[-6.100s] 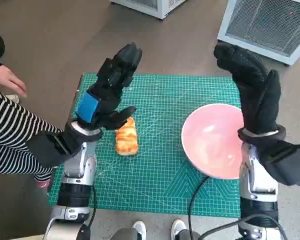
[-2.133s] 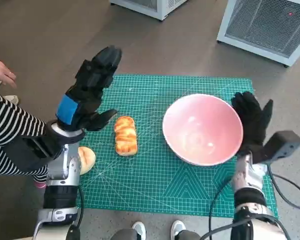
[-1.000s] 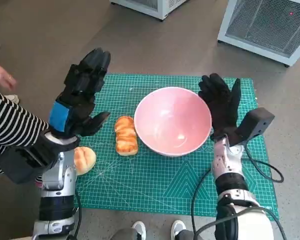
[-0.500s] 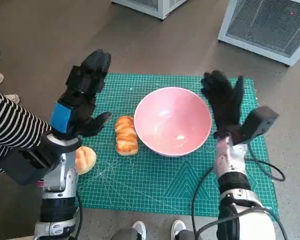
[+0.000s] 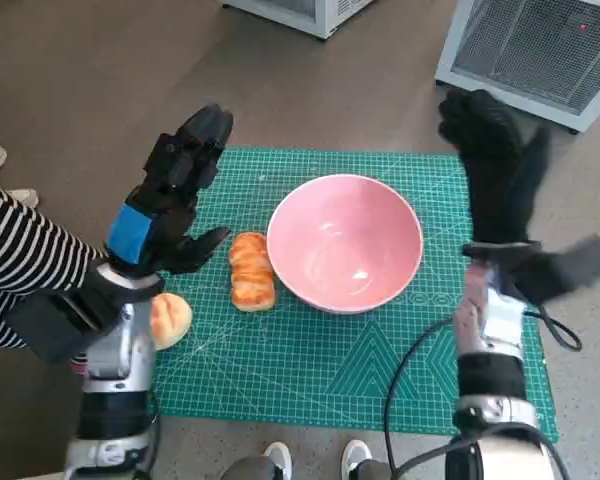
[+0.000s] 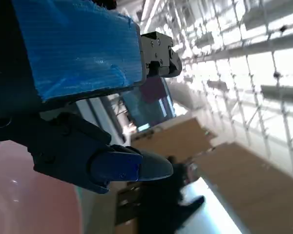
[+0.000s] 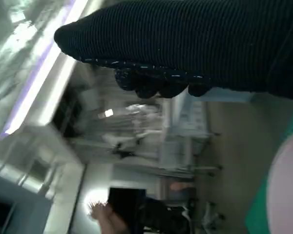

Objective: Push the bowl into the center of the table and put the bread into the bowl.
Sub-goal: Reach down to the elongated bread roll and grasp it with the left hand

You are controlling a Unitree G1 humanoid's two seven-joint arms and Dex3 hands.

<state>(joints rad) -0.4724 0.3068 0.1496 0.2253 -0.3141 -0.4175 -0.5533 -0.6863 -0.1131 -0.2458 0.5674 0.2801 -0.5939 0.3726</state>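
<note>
Gridded green matting (image 5: 310,370) covers the small table, and on it a smooth, glossy pink bowl (image 5: 345,243) is seen near the middle, round and deep. Just beside the bowl's rim, on the left hand's side, lies the bread (image 5: 252,271) — an oblong golden-orange loaf with ridged segments and a shiny crust. A second, rounder bun (image 5: 169,319) is partly hidden behind the left forearm at the mat's edge. The left hand (image 5: 173,205) is held raised above the mat near the bread, blue-taped back upward, fingers spread and nothing grasped. The right hand (image 5: 496,165), in its knitted black glove, is lifted well clear of the bowl — fingers extended, empty. A striped trouser leg of a person is seen beside the table.
</note>
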